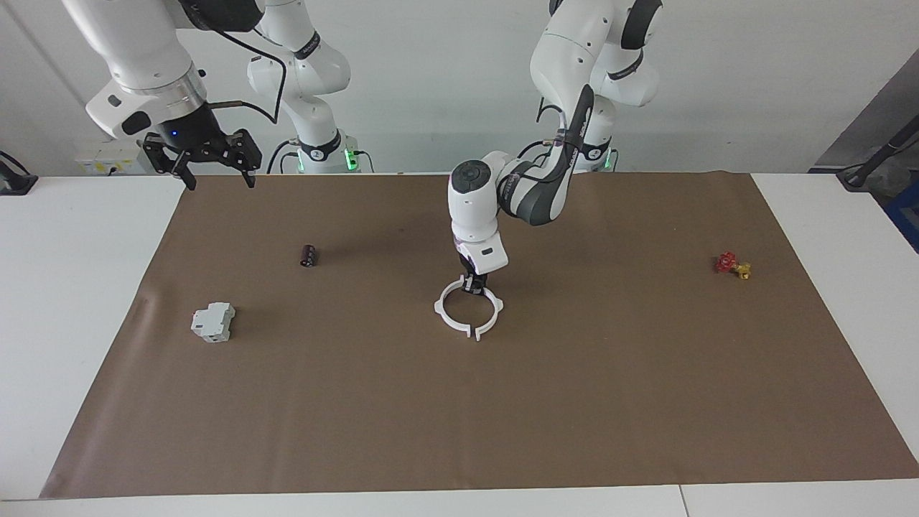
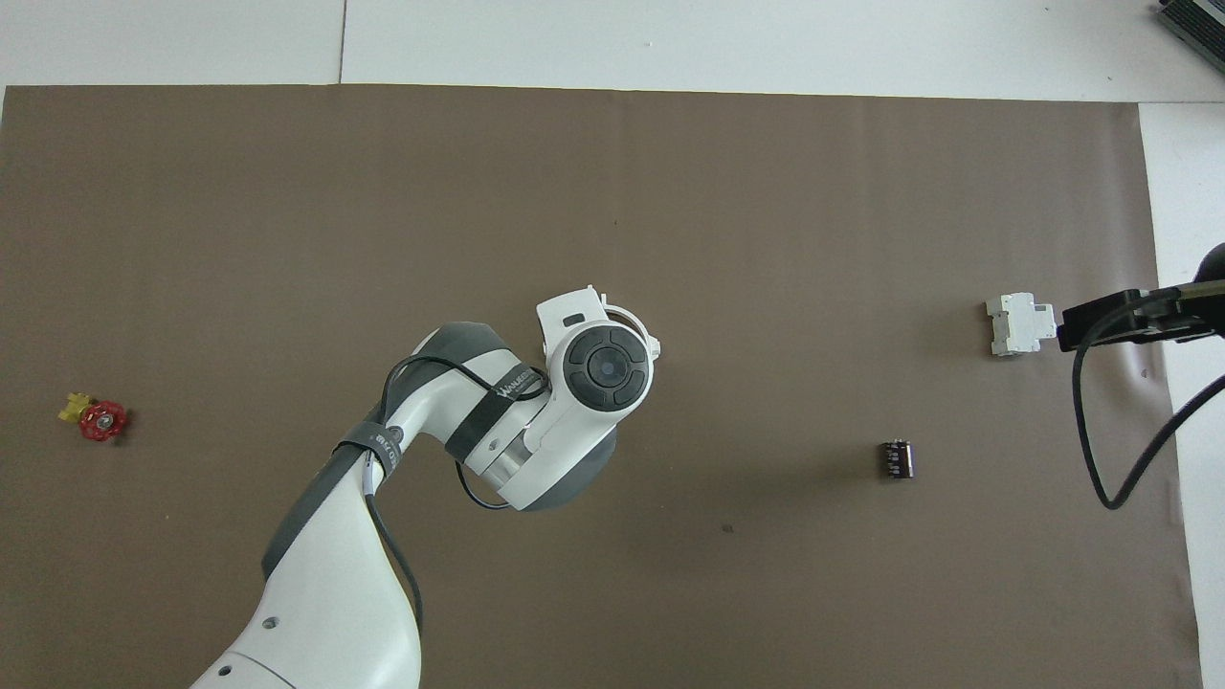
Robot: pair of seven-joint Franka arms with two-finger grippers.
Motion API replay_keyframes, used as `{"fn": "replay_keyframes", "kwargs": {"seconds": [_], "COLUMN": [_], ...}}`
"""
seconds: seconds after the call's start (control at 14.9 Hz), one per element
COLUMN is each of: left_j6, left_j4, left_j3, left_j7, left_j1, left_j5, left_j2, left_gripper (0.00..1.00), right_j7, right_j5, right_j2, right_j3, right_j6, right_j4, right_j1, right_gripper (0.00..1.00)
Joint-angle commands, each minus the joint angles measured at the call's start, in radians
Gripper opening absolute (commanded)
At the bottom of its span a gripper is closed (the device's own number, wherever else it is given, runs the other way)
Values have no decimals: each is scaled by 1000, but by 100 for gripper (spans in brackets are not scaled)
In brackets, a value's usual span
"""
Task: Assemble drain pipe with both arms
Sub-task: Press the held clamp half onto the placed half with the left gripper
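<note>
The thin white plastic drain-pipe ring point(image 1: 469, 309) lies flat mid-mat, its two arcs nearly met. The left gripper point(image 1: 473, 285) stands straight down on the ring's robot-side rim, fingers clamped on it. The right gripper point(image 1: 202, 159) waits, fingers apart, over the mat's side edge. From overhead the wrist hides that grip.

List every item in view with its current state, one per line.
Drain pipe: flat on the brown mat, arcs forming a ring.
Left gripper: shut on the ring's rim.
Right gripper: open, waiting raised.
Grey-white block: resting untouched.
Black cylinder: lying untouched.
Red valve: lying untouched.
</note>
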Motion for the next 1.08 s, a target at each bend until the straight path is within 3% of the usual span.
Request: {"fn": "replay_keyframes", "kwargs": {"seconds": [0.0, 0.67, 0.74, 0.81, 1.01], "left_j6": [2, 1, -1, -1, -7], "left_j4": [3, 0, 0, 0, 0], "left_j3": [13, 13, 13, 13, 13], "left_j7": [14, 23, 34, 43, 51], "left_j1": [-28, -29, -28, -28, -28], "left_j5": [17, 17, 17, 17, 17], "left_j2": [12, 13, 12, 12, 12], "left_gripper": [0, 0, 4, 37, 100], "right_j7": [-26, -26, -26, -26, -26], "right_j5": [17, 17, 17, 17, 17], "right_j2": [-14, -14, -14, -14, -14], "right_j3": [8, 8, 8, 8, 8], "right_j6": [-12, -12, -12, -12, -12], "right_j4": [-8, -8, -8, -8, -8], "right_j1": [-17, -17, -17, -17, -17], "right_gripper": [100, 100, 100, 100, 100]}}
